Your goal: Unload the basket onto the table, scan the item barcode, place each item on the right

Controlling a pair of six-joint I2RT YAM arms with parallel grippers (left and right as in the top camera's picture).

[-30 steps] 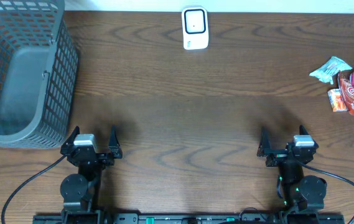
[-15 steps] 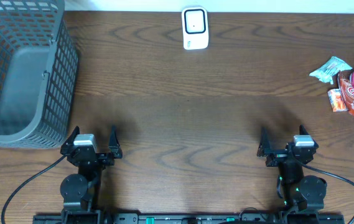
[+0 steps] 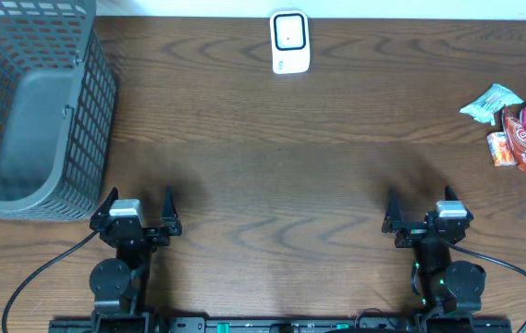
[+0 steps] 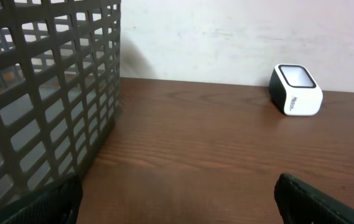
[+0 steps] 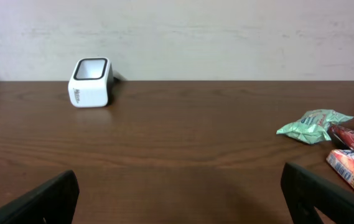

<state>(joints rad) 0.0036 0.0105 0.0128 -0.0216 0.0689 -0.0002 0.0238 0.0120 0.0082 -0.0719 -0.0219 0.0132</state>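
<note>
Grey lattice basket (image 3: 31,102), white scanner (image 3: 290,42), mint green packet (image 3: 490,102), dark brown table (image 3: 299,166).

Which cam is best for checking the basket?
Overhead. It shows the basket from above, with its rim, mesh walls and floor, though the frame's left and top edges crop it. Left wrist shows only one mesh wall from the side, filling the left of the frame. Right wrist does not show it at all.
</note>
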